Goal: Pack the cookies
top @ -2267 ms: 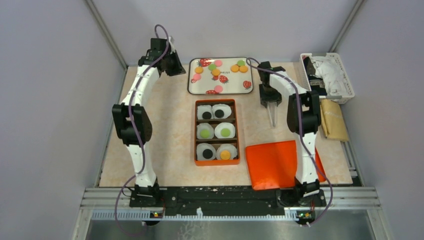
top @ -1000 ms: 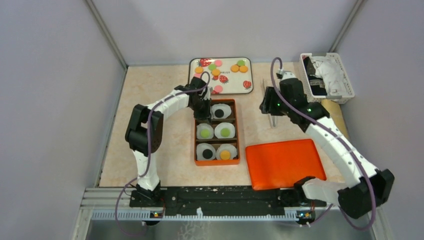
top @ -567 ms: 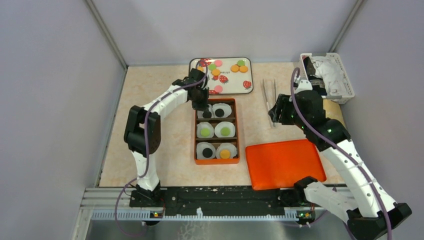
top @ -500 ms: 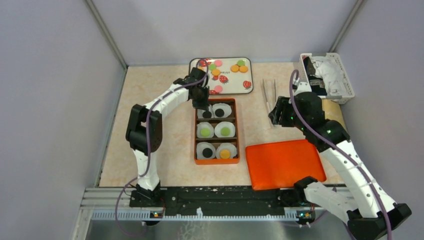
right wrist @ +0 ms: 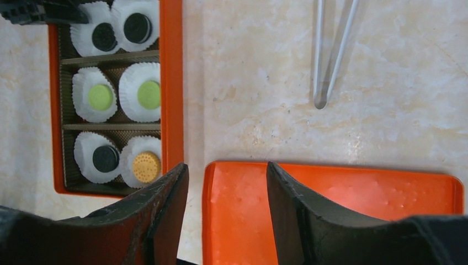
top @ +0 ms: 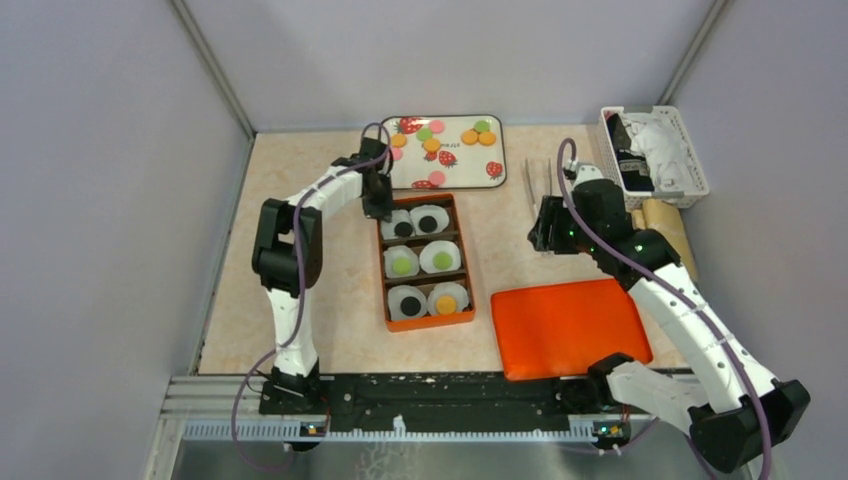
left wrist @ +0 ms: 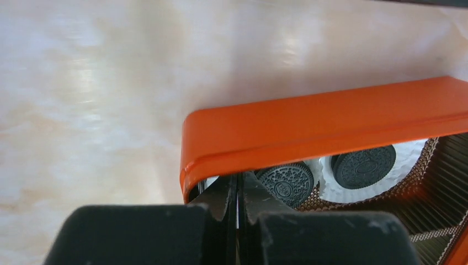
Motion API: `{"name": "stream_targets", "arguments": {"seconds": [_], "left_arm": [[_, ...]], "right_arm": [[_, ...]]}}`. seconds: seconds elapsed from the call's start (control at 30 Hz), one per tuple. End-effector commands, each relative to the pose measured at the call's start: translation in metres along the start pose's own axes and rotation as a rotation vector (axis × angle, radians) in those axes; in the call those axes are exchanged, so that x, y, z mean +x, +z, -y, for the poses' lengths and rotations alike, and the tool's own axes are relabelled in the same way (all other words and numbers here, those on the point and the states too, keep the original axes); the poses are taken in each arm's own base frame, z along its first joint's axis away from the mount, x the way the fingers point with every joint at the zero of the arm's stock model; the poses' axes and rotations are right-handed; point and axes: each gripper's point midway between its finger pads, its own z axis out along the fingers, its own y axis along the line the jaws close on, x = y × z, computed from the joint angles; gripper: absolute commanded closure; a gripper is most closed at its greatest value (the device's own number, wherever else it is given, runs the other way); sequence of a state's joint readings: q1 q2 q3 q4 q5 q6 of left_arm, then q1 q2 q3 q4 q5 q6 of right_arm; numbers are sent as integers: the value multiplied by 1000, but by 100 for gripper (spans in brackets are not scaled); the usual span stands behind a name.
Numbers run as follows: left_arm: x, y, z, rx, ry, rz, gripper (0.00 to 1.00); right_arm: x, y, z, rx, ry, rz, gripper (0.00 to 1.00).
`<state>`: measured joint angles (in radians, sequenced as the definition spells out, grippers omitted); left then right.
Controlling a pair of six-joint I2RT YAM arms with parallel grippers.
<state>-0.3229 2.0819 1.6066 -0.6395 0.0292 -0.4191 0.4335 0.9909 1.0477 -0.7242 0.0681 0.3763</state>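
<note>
Six cookies [top: 402, 266] are sitting in paper cups [right wrist: 129, 77] inside the orange box [top: 465, 260]; more are lying on the strawberry tray [top: 462, 165]. Left arm is reaching far forward, left gripper [left wrist: 237, 187] pinched together at the box's far-left corner. Right arm is bending inward, right gripper [right wrist: 226, 168] half open and empty, hanging over the orange lid [right wrist: 331, 210] edge.

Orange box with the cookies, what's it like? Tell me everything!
The orange box is shiny, rectangular with rounded corners, lying slightly crooked on the table. Inside, three rows each hold two white paper cups with cookies: two black, two green, then black and orange. The left gripper, fingers together, sits at its far left corner.
</note>
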Motion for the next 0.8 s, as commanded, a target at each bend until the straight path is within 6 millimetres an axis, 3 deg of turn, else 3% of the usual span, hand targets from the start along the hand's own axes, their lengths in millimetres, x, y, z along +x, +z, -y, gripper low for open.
{"name": "stream_targets", "arguments": {"seconds": [0.0,0.1,0.2,0.4,0.53,0.67,0.77], "left_arm": [[-24,-24,-36,-10,-103,79,100],[-14,-18,-64,-22,-155,48,100],[-2,-15,-80,-14,-207,36,100],[10,-33,-99,-78,-237,87,100],[15,-54,-107,-108,-251,147,100],[22,-63,-112,-114,-240,163,100],[22,-64,-112,-106,-242,165,100]], "right_arm": [[5,11,-12,-60,-16,-32,47],[18,17,-16,-69,-38,-68,47],[29,20,-35,-109,-79,-105,47],[59,30,-108,-187,-253,-172,52],[71,39,-152,-253,-311,-186,71],[79,57,-175,-284,-323,-200,96],[85,75,-186,-292,-332,-215,100]]}}
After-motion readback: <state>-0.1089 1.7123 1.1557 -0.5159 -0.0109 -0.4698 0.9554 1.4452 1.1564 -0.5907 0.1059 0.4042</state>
